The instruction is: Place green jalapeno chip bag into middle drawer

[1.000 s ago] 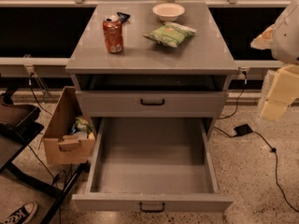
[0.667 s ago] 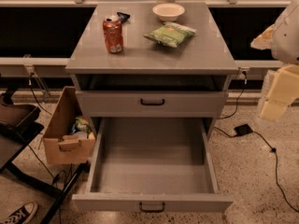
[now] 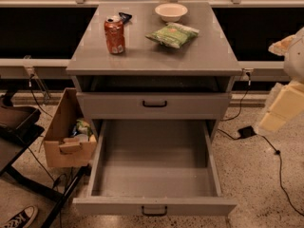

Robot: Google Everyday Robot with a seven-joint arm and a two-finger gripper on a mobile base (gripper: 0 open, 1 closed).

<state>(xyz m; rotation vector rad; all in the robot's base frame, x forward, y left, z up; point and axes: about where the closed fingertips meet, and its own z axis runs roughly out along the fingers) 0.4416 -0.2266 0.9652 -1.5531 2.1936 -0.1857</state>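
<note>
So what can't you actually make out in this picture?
Camera view, the only one:
Tool: at the right edge beside the cabinet, partly cut off by the frame.
Top recess: interior lost in shadow under the cabinet top.
Upper drawer: shut, so its contents are hidden.
Dark wrapper: partly behind the orange can.
Green jalapeno chip bag: lettering too small to read.

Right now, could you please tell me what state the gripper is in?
Gripper: open; its pale fingers show at the right edge. The green jalapeno chip bag lies on the cabinet top.
</note>
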